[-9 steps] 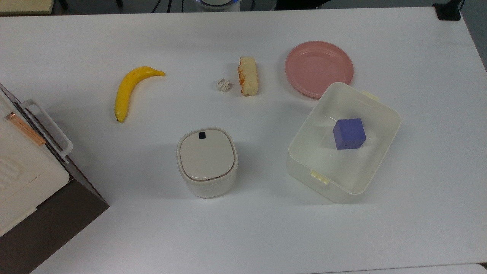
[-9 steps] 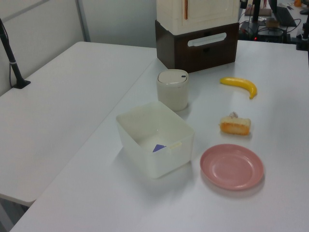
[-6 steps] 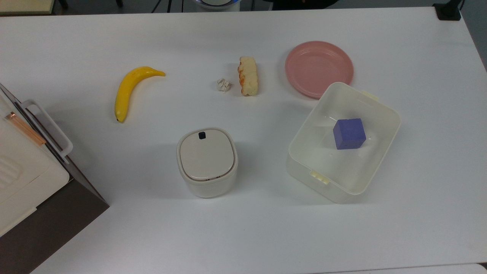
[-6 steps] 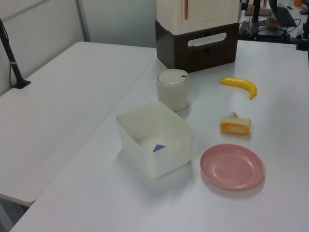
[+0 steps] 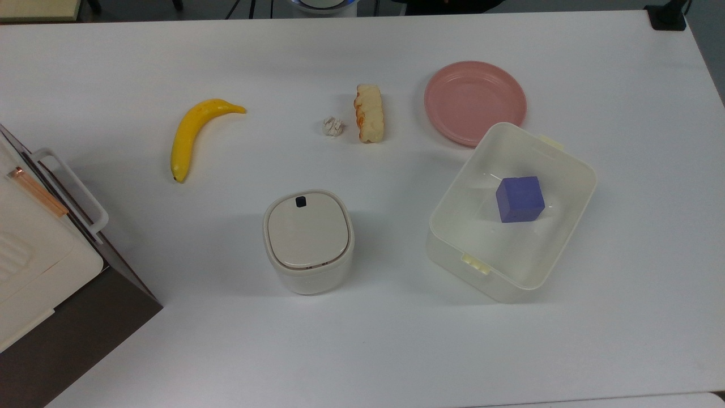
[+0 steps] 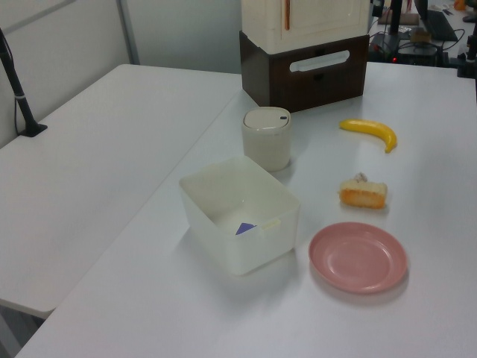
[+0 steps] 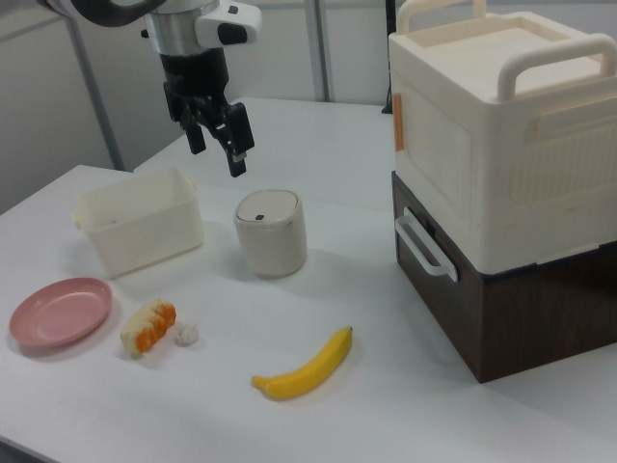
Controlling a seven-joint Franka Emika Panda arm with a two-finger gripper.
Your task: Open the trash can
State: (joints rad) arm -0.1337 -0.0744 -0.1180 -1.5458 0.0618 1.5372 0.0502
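Observation:
The trash can [image 5: 308, 241] is a small cream-white rounded-square bin standing near the table's middle, and it also shows in the left view [image 6: 267, 138] and the right view [image 7: 271, 231]. Its beige flat lid lies shut, with a small black square button [image 5: 301, 200] at the lid's far edge. In the right view my gripper [image 7: 217, 152] hangs in the air above the can and a little to the right view's left of it. It is open, tilted, and holds nothing.
A translucent tub [image 5: 589, 175] holding a purple cube [image 5: 520, 199] stands at the top view's right of the can. Beyond lie a pink plate [image 5: 474, 102], a bread piece [image 5: 369, 113], a paper ball [image 5: 332, 126] and a banana [image 5: 195, 133]. Stacked cream and brown boxes [image 5: 34, 272] fill the top view's left corner.

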